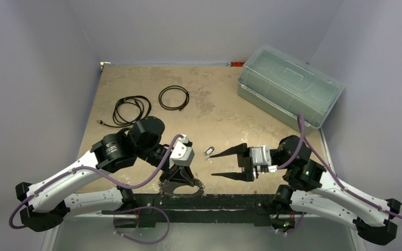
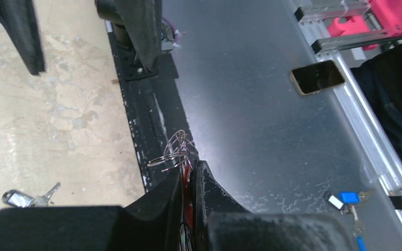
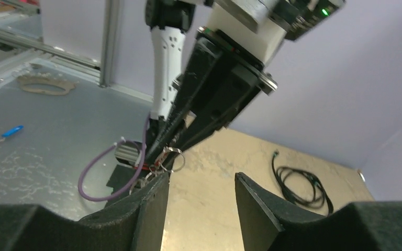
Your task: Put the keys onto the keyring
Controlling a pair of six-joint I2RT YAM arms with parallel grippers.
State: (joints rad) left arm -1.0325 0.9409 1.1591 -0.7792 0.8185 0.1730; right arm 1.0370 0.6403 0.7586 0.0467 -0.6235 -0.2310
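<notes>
Two arms on this one. The left fingers (image 2: 199, 175) are clamped nearly shut on the keyring (image 2: 171, 155), right at the near edge of the table (image 1: 214, 104). The thin silvery loops stick out past the fingertips, and a red sliver (image 2: 187, 175) shows pinched in there too; can't tell what it is. From the right wrist view the keyring (image 3: 171, 156) hangs at the tip of the left arm, just past the right one's tips.

The right fingers (image 1: 229, 151) are spread roughly halfway, holding nothing, and point across at the left arm. One loose key (image 1: 208, 151) lies flat on the table between the two arms, just beside the upper right fingertip but not touching it. Two black cable coils (image 1: 174, 98) sit close together at the far side, and a clear lidded box (image 1: 288, 86) sits in the far right corner.
</notes>
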